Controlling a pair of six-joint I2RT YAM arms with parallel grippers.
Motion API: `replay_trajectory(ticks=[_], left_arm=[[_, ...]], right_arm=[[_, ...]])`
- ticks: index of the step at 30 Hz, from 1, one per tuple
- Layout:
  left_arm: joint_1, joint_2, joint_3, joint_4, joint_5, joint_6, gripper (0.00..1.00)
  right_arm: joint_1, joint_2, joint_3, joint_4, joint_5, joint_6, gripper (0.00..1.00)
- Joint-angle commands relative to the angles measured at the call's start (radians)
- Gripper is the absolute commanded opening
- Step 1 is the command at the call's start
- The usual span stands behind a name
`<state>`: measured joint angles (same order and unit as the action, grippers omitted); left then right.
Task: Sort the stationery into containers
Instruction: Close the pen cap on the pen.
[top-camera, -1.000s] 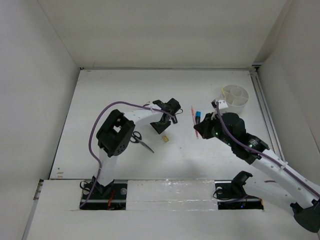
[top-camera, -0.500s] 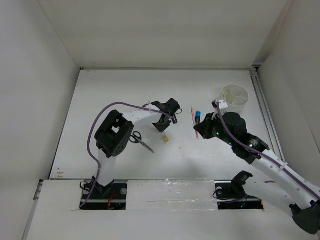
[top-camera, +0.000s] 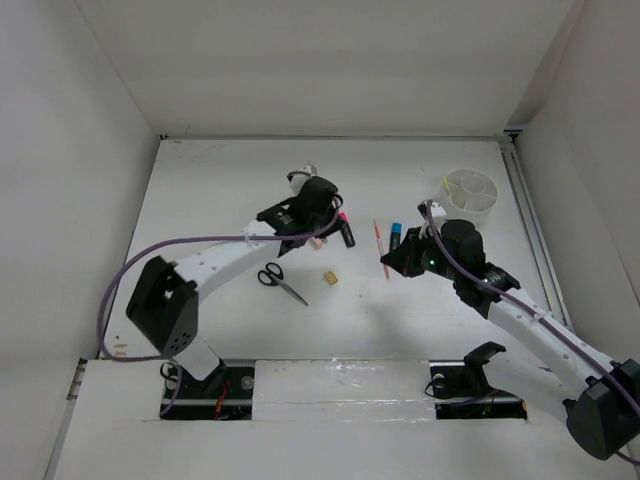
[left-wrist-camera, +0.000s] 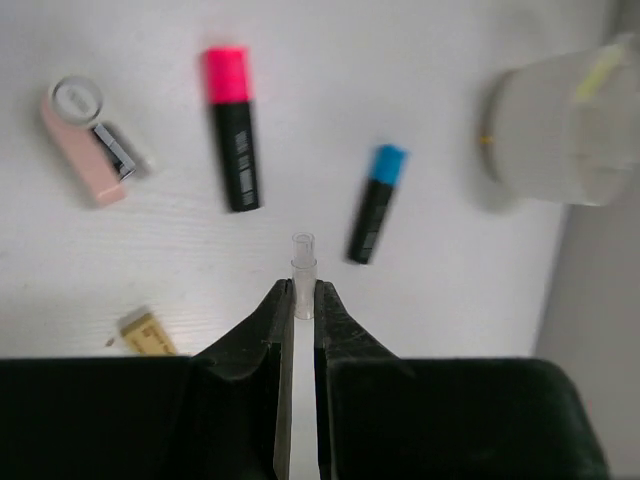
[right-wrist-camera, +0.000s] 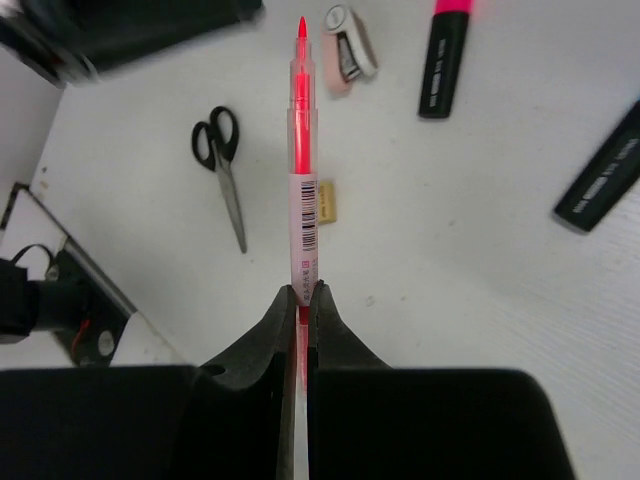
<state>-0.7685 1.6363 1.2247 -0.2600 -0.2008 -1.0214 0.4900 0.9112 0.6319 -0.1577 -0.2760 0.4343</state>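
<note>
White table (top-camera: 200, 200) carries everything. The left gripper (left-wrist-camera: 303, 292) is clamped on a thin clear pen (left-wrist-camera: 302, 250) cap over the middle, and the right gripper (right-wrist-camera: 302, 292) pinches a pink pen (right-wrist-camera: 301, 150) right of centre. A white cup (top-camera: 470, 212) stands far right with a yellow pen (left-wrist-camera: 600, 70) inside. Black-handled scissors (top-camera: 280, 282) lie near, left of centre. The pink-capped marker (top-camera: 346, 232) and blue-capped marker (top-camera: 396, 236) lie apart mid-table, with a pinkish mini stapler beside the former and a tan piece (top-camera: 329, 277) nearer.
</note>
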Motion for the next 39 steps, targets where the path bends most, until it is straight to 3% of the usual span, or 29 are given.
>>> replay_trajectory(ticks=[1, 6, 13, 16, 39], left_arm=[[0.043, -0.189, -0.008, 0.183, 0.069, 0.219, 0.00], [0.043, -0.357, -0.093, 0.376, 0.132, 0.342, 0.00], [0.043, -0.463, -0.171, 0.465, 0.198, 0.366, 0.00], [0.043, -0.475, -0.171, 0.456, 0.198, 0.376, 0.00], [0.043, -0.457, -0.240, 0.519, 0.267, 0.317, 0.00]], right_arm=[[-0.005, 0.035, -0.018, 0.197, -0.156, 0.069, 0.00], [0.097, 0.086, -0.043, 0.349, -0.200, 0.152, 0.00], [0.209, 0.150, 0.011, 0.428, -0.118, 0.218, 0.00], [0.209, 0.140, 0.020, 0.415, -0.054, 0.228, 0.00], [0.168, 0.071, 0.081, 0.371, -0.035, 0.189, 0.00]])
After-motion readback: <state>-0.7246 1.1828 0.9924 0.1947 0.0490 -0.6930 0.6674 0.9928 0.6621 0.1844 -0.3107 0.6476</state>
